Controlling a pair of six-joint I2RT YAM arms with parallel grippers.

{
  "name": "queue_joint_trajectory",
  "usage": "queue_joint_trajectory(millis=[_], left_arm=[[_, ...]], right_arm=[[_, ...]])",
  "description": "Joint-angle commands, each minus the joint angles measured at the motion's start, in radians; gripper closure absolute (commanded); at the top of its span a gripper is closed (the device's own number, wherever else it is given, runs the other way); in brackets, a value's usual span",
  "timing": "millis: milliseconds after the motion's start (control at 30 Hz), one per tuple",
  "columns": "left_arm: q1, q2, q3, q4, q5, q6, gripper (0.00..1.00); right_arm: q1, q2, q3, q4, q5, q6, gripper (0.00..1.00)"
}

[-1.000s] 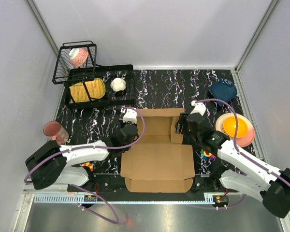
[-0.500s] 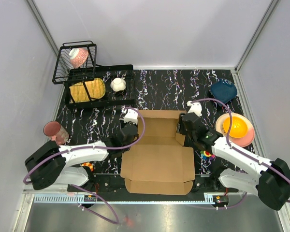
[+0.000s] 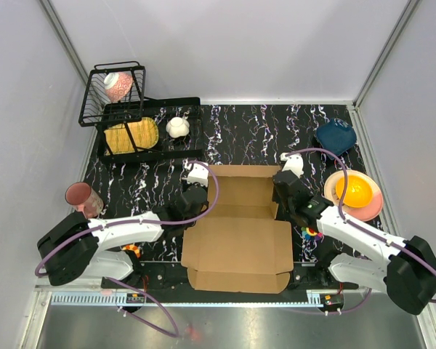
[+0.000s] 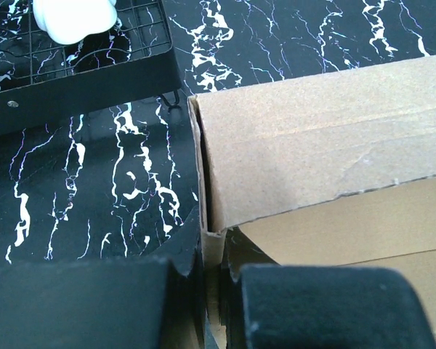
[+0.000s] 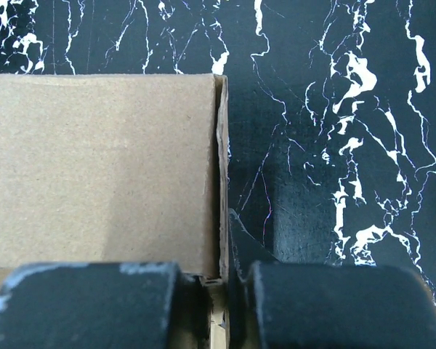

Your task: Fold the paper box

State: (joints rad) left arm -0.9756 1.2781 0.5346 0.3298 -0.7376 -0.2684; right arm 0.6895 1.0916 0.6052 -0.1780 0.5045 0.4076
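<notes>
- Paper box (image 3: 238, 233), centre towards 6 o'clock: plain brown, unprinted.
- Table top (image 3: 261, 134): black, veined in white like marble.
- Wire rack (image 3: 160, 149) and wire basket (image 3: 94, 94), 10 o'clock: black.
- Vessel (image 3: 118, 85) in the basket: patterned in pink and white.
- Ribbed dish (image 3: 131, 135) in the rack: yellow.
- Rounded object (image 3: 177, 127), 11 o'clock: white.
- Blue bowl (image 3: 336, 136), 2 o'clock: dark blue.
- Plate (image 3: 376, 203), 3 o'clock: pink.
- Orange bowl (image 3: 354, 190) on the plate: orange-yellow.
- Cup (image 3: 80, 195), 9 o'clock: dusky pink.
- Small object (image 3: 312, 233), 4 o'clock: banded in rainbow colours.
- Left arm (image 3: 123, 231) and right arm (image 3: 363, 243): white shells, black joints.
- Cables (image 3: 214, 193): purple.
</notes>
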Motion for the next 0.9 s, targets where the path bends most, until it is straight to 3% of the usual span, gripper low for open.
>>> queue_joint_trajectory(millis=[0, 100, 167, 233, 300, 367, 400, 567, 667, 700, 800, 867], left_arm=[[-0.012, -0.002, 0.022, -0.031, 0.070, 0.001, 1.00], [-0.012, 0.000, 0.025, -0.032, 0.070, 0.000, 1.00], [-0.012, 0.001, 0.027, -0.032, 0.072, -0.005, 1.00], [-0.012, 0.006, 0.028, -0.034, 0.078, -0.008, 1.00], [-0.015, 0.009, 0.028, -0.035, 0.083, -0.015, 1.00], [-0.017, 0.013, 0.028, -0.035, 0.087, -0.023, 1.00], [-0.021, 0.017, 0.024, -0.031, 0.086, -0.025, 1.00], [-0.031, 0.009, -0.019, 0.072, 0.052, -0.014, 1.00], [-0.032, 0.004, -0.071, 0.149, 0.011, -0.006, 1.00], [-0.034, 0.003, -0.082, 0.194, -0.015, -0.006, 1.00], [-0.034, 0.009, -0.105, 0.248, -0.071, -0.023, 1.00], [-0.037, 0.026, -0.104, 0.262, -0.094, -0.035, 1.00]], right_arm=[[-0.002, 0.019, -0.004, 0.006, 0.035, 0.051, 1.00], [-0.002, 0.033, -0.001, -0.009, 0.032, 0.063, 0.97], [-0.002, 0.039, 0.001, -0.012, 0.026, 0.072, 0.77], [-0.001, 0.050, 0.002, -0.018, 0.019, 0.077, 0.72], [-0.002, 0.056, 0.007, -0.024, 0.012, 0.080, 0.75], [-0.002, 0.063, 0.011, -0.028, 0.011, 0.079, 0.95], [-0.001, 0.068, 0.013, -0.032, 0.011, 0.080, 1.00], [-0.001, 0.050, 0.008, -0.043, 0.002, 0.080, 1.00], [-0.001, -0.015, -0.010, -0.047, -0.020, 0.086, 0.66], [-0.001, -0.059, -0.015, -0.054, -0.026, 0.091, 0.47], [-0.001, -0.162, -0.021, -0.090, -0.046, 0.117, 0.24], [-0.001, -0.223, -0.004, -0.130, -0.090, 0.117, 0.16]])
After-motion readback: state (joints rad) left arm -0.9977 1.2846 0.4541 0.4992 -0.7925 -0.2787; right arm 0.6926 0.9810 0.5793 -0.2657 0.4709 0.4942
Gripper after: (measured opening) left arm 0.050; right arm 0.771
